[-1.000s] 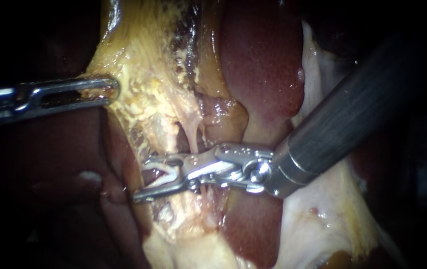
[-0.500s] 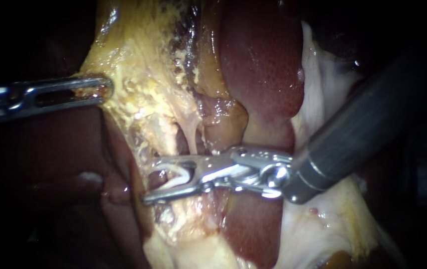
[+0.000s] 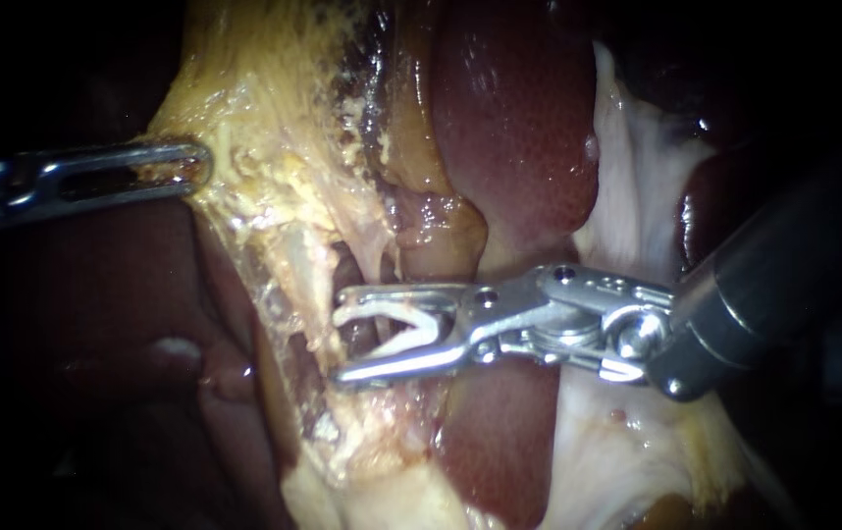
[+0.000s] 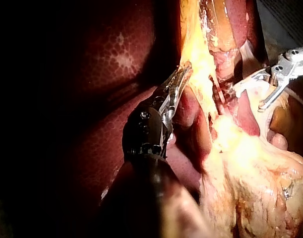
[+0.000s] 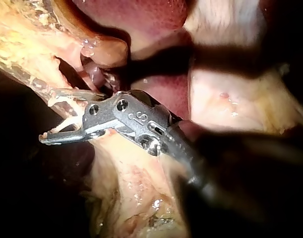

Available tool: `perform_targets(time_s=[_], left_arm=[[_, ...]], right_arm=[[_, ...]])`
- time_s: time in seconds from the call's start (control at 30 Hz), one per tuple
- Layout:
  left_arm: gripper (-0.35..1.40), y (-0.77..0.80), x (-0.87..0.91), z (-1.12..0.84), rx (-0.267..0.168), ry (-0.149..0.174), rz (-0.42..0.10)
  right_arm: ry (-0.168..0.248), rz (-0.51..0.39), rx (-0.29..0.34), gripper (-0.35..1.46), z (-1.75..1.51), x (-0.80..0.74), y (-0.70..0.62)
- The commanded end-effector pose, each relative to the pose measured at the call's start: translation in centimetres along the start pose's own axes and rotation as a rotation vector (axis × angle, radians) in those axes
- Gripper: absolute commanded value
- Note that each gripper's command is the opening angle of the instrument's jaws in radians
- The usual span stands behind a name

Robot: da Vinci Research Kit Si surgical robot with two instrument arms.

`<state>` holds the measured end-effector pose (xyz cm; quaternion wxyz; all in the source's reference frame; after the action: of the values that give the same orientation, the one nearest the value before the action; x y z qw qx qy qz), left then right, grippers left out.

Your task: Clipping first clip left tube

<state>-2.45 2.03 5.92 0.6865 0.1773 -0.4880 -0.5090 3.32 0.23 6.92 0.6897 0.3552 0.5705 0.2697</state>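
Observation:
My right instrument [image 3: 341, 336] reaches in from the right, its jaws open, with a white V-shaped clip [image 3: 394, 328] seated between them. Its tips lie just right of the pale left tube [image 3: 305, 265]. A thinner tube [image 3: 374, 255] runs down behind the upper jaw. The right wrist view shows the same open jaws [image 5: 48, 115] and clip [image 5: 67, 121] beside the yellow tissue. My left instrument [image 3: 200, 163] is shut on the edge of yellow fatty tissue [image 3: 264, 147], holding it out to the left. In the left wrist view its jaws [image 4: 184, 72] pinch that edge.
Dark red liver [image 3: 519, 128] lies behind and to the right of the tubes, with more liver [image 3: 97, 294] below my left instrument. Pale white tissue [image 3: 637, 167] sits behind the right instrument's shaft [image 3: 784, 285]. The yellow gallbladder bulk [image 4: 255, 188] lies above and beyond my left jaws.
My right instrument has drawn back to the right, jaws still open with the clip; its tips no longer reach past the left tube. My left instrument has pulled the yellow tissue slightly further left.

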Motion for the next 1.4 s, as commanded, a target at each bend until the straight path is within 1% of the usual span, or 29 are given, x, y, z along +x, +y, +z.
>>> perform_targets(time_s=[0.03,0.07,0.1,0.23,0.27,0.37,0.47,0.53,0.77,0.9,0.97,1.03,1.1,1.17,1.33,1.4], left_arm=[[-0.35,-0.01,-0.02,-0.02,0.001,0.001,-0.001],[-0.35,-0.01,-0.02,-0.03,-0.002,0.000,-0.001],[-0.35,-0.01,-0.03,-0.03,-0.002,0.000,-0.002],[-0.35,-0.03,-0.06,-0.05,-0.001,0.001,-0.003],[-0.35,-0.03,-0.06,-0.05,-0.002,0.001,-0.003],[-0.35,-0.04,-0.06,-0.06,-0.002,0.001,-0.004],[-0.35,-0.04,-0.06,-0.06,-0.002,0.001,-0.004],[-0.35,-0.04,-0.06,-0.06,-0.002,0.001,-0.004],[-0.35,-0.05,-0.06,-0.05,-0.003,0.001,-0.004],[-0.35,-0.05,-0.05,-0.05,-0.003,0.000,-0.004],[-0.35,-0.05,-0.05,-0.05,-0.003,0.000,-0.004],[-0.35,-0.06,-0.05,-0.05,-0.003,0.000,-0.004],[-0.35,-0.06,-0.05,-0.05,-0.003,0.000,-0.004],[-0.35,-0.06,-0.05,-0.05,-0.004,0.000,-0.004],[-0.35,-0.06,-0.05,-0.05,-0.004,0.000,-0.004],[-0.35,-0.06,-0.05,-0.05,-0.004,0.000,-0.004]], right_arm=[[-0.012,-0.004,-0.005,0.59,0.01,-0.06,0.04],[-0.030,-0.008,-0.012,0.59,0.02,-0.13,0.09],[-0.039,-0.011,-0.016,0.59,0.03,-0.19,0.13],[-0.060,-0.013,-0.030,0.59,0.08,-0.45,0.33],[-0.072,-0.017,-0.037,0.59,0.10,-0.52,0.39],[-0.100,-0.019,-0.053,0.59,0.12,-0.66,0.53],[-0.104,-0.016,-0.055,0.59,0.14,-0.73,0.60],[-0.106,-0.017,-0.051,0.59,0.18,-0.74,0.60],[-0.115,-0.015,-0.027,0.59,0.44,-0.80,0.56],[-0.129,-0.011,0.005,0.59,0.59,-0.86,0.54],[-0.138,-0.013,0.030,0.59,0.62,-0.89,0.51],[-0.141,-0.002,0.063,0.59,0.62,-0.90,0.45],[-0.135,0.006,0.097,0.59,0.61,-0.90,0.39],[-0.133,0.022,0.136,0.59,0.60,-0.89,0.29],[-0.135,0.036,0.198,0.58,0.62,-0.87,0.11],[-0.135,0.044,0.217,0.58,0.64,-0.87,0.07]])
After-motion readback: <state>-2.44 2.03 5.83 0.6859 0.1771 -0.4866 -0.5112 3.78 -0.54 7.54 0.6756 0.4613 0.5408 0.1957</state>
